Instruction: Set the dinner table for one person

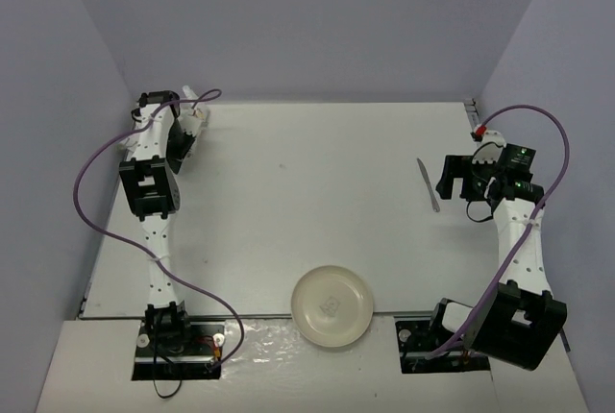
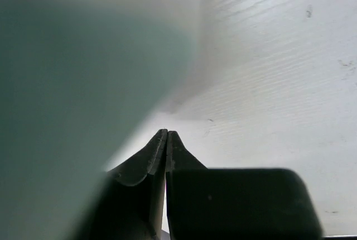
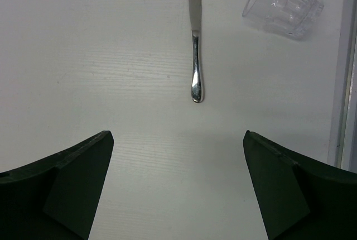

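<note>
The dinner table [image 1: 307, 173] is a large white tabletop. A cream plate [image 1: 332, 305] sits at its near edge, in the middle. A metal knife [image 1: 429, 185] lies flat at the right side; in the right wrist view the knife [image 3: 194, 44] lies straight ahead, handle nearest. A clear glass [image 3: 283, 4] lies tipped on the table beyond it to the right. My right gripper [image 3: 178, 134] is open and empty, just short of the knife handle; it also shows in the top view [image 1: 454, 182]. My left gripper [image 2: 166, 132] is shut and empty, at the far left corner [image 1: 189, 130].
Grey walls enclose the table on three sides. A blurred green-and-white object [image 2: 72, 72] fills the left of the left wrist view, close to the gripper. A table edge rail [image 3: 343, 84] runs along the right of the right wrist view.
</note>
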{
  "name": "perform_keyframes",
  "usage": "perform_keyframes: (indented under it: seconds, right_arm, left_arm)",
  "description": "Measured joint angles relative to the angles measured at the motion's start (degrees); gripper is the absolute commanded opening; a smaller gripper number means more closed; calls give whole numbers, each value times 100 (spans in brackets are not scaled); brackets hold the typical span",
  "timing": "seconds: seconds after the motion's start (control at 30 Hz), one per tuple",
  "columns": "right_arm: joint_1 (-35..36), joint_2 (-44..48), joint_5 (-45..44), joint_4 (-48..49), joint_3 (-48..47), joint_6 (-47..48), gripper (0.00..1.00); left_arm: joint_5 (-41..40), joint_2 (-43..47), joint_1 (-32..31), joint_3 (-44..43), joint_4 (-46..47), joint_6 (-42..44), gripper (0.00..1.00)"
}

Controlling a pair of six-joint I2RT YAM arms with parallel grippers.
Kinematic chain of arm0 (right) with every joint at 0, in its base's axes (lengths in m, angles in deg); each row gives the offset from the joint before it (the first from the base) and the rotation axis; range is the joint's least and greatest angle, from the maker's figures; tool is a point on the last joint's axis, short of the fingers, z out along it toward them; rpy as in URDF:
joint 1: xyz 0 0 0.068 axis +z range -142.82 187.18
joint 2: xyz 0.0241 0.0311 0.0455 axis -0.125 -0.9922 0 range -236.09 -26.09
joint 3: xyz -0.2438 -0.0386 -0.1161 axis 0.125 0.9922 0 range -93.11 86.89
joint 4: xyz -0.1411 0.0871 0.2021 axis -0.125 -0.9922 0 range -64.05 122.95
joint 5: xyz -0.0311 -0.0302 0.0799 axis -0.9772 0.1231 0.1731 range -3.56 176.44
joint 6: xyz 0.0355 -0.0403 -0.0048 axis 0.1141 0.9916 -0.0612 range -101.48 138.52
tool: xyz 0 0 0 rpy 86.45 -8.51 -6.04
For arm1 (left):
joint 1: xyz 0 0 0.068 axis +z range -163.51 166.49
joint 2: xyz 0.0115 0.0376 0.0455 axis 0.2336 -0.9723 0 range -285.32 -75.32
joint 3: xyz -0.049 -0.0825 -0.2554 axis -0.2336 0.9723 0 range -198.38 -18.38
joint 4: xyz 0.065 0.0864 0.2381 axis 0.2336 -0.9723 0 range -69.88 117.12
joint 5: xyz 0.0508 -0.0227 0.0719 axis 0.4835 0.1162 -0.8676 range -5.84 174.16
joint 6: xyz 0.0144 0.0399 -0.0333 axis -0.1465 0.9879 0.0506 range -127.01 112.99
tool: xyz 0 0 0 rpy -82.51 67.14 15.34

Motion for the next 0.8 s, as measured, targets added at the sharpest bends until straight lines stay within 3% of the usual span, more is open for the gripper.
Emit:
perform_keyframes:
  seconds: [0.1, 0.13, 0.2, 0.23, 0.27, 0.53, 0.8]
  right_arm:
    - [-39, 82, 51, 1, 31, -21, 100]
    - [-44, 90, 62, 2, 35, -28, 100]
    - [-48, 90, 64, -1, 38, -30, 100]
    - [-48, 90, 64, 0, 39, -30, 100]
    - [-48, 90, 64, 0, 39, -30, 100]
    - [-75, 90, 61, 6, 75, -26, 100]
    - [-159, 72, 25, 4, 80, -24, 100]
  left_arm:
    - [79, 0, -37, 70, -7, 49, 3]
    - [69, 0, -51, 69, -10, 49, 11]
    - [-43, 0, -74, -25, -31, 6, 37]
    - [-110, 0, -83, -88, -33, -15, 59]
    - [-183, 0, -90, -186, -42, -55, 70]
    - [-820, 334, -98, -854, 125, -180, 80]
    - [-1748, 341, -98, -585, 750, 183, 81]
